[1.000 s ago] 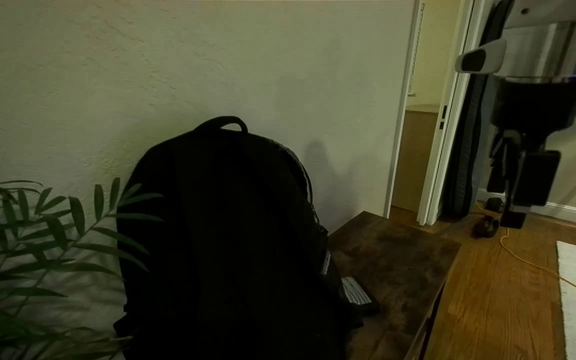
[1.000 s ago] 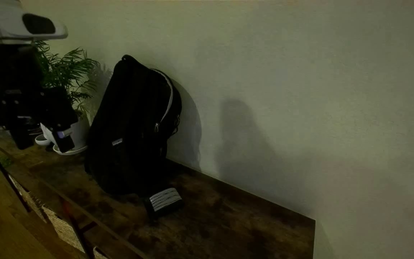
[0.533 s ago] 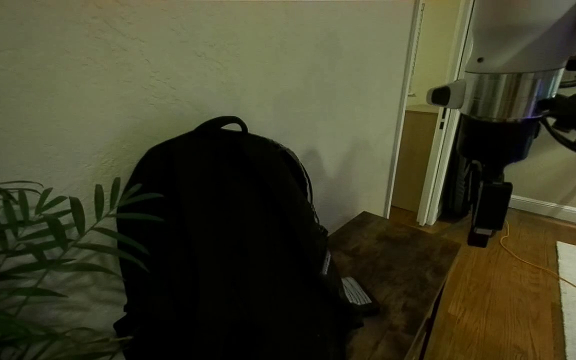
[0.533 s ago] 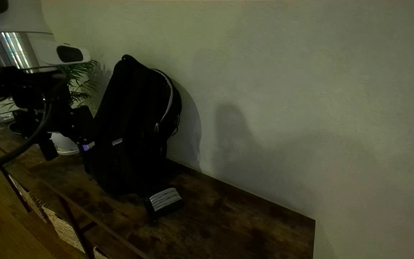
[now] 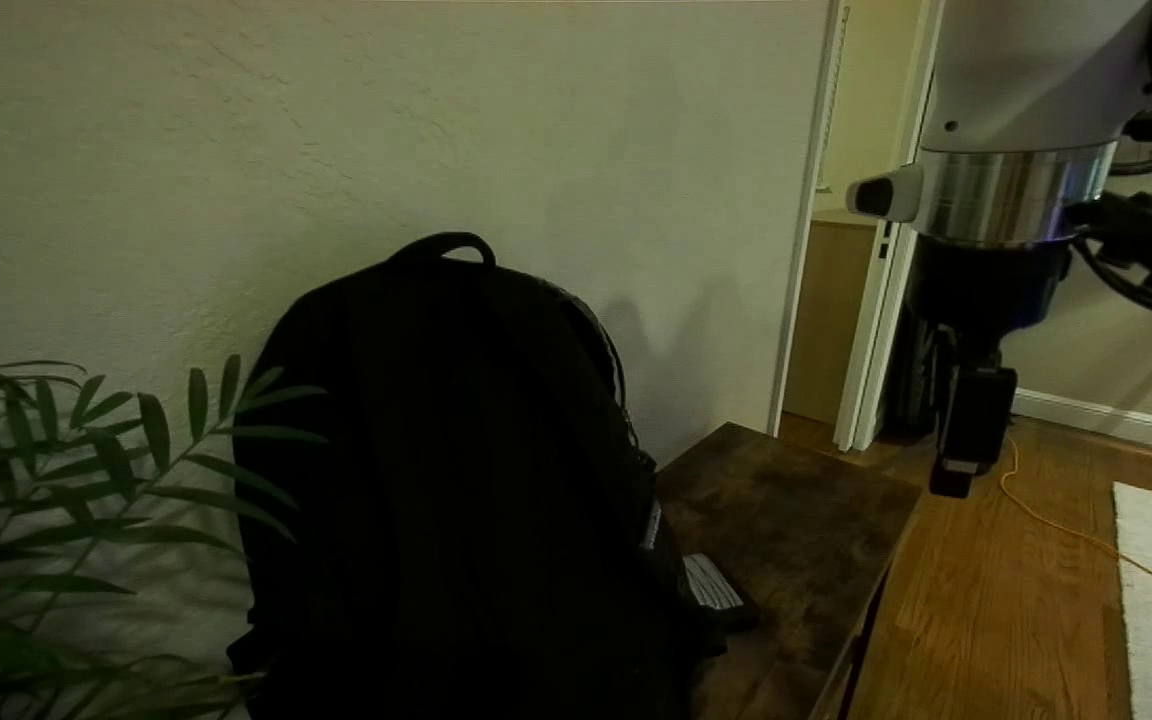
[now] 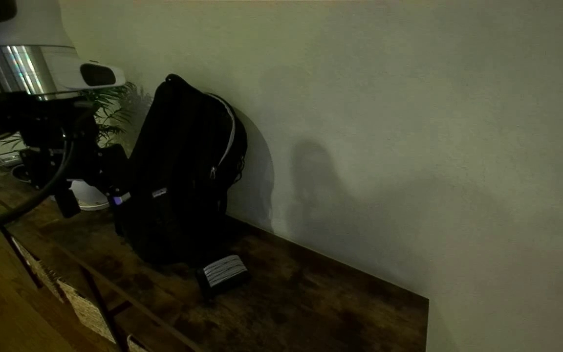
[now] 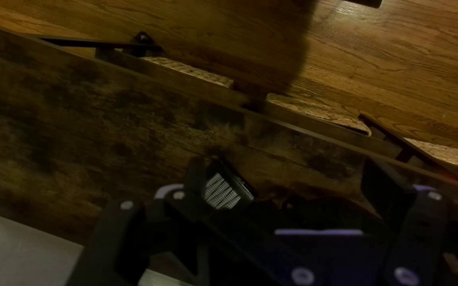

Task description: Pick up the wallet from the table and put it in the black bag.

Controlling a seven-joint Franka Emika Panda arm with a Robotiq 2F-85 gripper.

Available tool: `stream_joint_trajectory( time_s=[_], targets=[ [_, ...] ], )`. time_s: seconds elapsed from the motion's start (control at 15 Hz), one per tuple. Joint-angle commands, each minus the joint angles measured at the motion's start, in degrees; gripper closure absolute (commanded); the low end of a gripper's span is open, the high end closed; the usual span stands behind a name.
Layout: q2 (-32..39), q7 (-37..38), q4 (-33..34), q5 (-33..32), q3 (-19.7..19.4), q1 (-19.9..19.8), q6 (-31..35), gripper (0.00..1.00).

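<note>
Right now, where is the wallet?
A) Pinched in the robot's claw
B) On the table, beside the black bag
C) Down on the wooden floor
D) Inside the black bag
B: in an exterior view the wallet lies on the table beside the black bag, well apart from the open gripper.

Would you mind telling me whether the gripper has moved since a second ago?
Yes: in an exterior view, the gripper shifted rightward and down, toward the bag.

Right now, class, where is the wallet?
In an exterior view, the wallet lies on the table, below and left of picture centre, beside the foot of the black bag.
</note>
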Motion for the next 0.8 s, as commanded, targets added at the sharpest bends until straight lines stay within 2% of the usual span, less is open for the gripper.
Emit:
stream_joint_trajectory(
  time_s=[0.0, 0.27, 0.47, 0.73],
  targets=[
    [4.44, 4.85, 0.93, -2.62, 0.03, -0.51, 4.62, 0.0],
    [13.47, 12.82, 4.37, -7.48, -1.46, -1.52, 10.81, 0.0],
    [19.09, 17.71, 7.34, -11.17, -4.51, -0.22, 13.41, 0.0],
    [24.48, 20.05, 10.63, -11.09, -8.31, 1.67, 15.05, 0.0]
  ],
)
